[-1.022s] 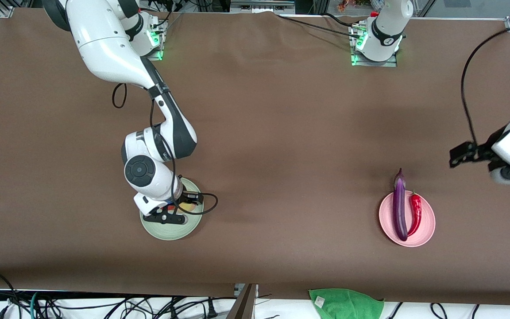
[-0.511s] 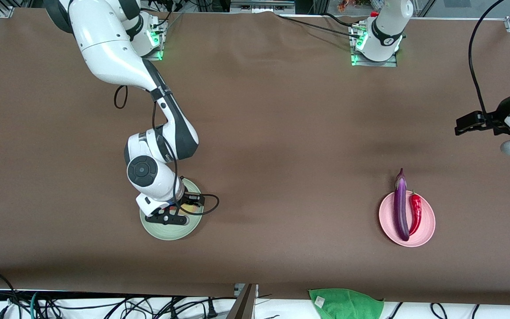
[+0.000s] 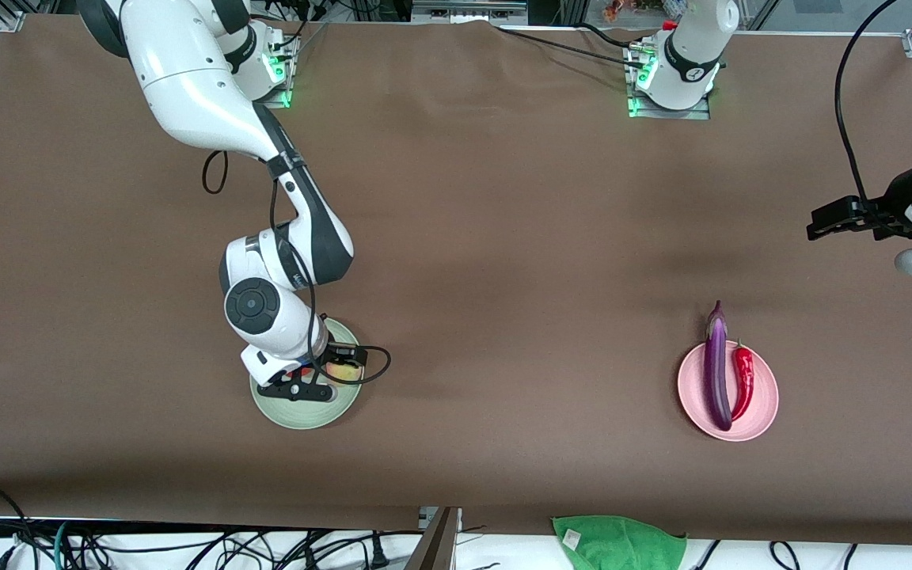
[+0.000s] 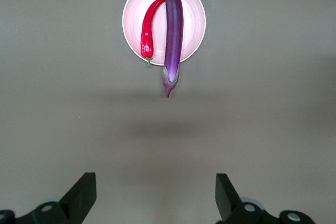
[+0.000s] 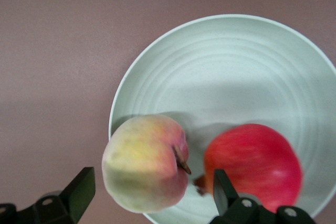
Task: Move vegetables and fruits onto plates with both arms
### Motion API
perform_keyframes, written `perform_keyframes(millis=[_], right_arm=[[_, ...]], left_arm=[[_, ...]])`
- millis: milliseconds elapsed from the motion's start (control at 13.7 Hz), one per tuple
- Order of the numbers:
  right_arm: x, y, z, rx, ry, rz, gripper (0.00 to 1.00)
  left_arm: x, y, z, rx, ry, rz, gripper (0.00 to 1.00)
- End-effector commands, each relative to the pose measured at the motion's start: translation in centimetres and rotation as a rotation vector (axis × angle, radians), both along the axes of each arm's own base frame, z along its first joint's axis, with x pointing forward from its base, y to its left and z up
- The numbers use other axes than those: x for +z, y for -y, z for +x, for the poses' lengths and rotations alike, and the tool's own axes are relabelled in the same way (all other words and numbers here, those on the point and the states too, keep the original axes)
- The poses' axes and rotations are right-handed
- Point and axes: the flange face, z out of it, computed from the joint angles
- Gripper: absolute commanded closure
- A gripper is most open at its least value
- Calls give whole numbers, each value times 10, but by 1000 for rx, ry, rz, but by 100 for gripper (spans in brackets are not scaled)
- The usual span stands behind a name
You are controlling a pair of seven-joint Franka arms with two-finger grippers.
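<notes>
Right gripper (image 5: 149, 195) over green plate (image 5: 236, 66), fingers apart around peach (image 5: 144, 169); pomegranate (image 5: 254, 163) beside it. Left gripper (image 4: 156, 199) waits, fingers apart, empty.

My right arm (image 3: 210, 103) reaches out from its base, bends at the elbow and drops steeply, wrist (image 3: 262, 313) turned so the hand points down at the table. My right gripper (image 5: 149, 198) hangs low with its fingers (image 5: 79, 190) spread wide apart, nothing clamped between them. My left arm (image 3: 689, 47) swings out toward its own end of the table, and only its forearm end and hand show at the edge of the front view. My left gripper (image 4: 155, 195) is held high, facing down, fingers (image 4: 84, 192) wide apart and empty.
</notes>
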Motion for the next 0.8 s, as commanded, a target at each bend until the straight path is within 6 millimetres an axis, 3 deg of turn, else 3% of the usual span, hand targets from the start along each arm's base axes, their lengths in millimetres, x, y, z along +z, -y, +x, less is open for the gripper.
perform_keyframes(millis=[0,219,365,584,730], right_arm=[[34,14,3,-6,7,12,1],[74,22,-4,-4,-34,5,1],[118,32,-11,15,-44,10,1],[186,68,-29,98,-105,-2,1],[242,96,-49,143,-118,-5,1]], left_arm=[[2,-1,-1,11,-2,-22,0],[7,-6,12,16,19,-16,0],[7,-9,12,24,17,-17,0],[6,-10,12,26,16,-17,0],[6,-10,12,26,14,-17,0]])
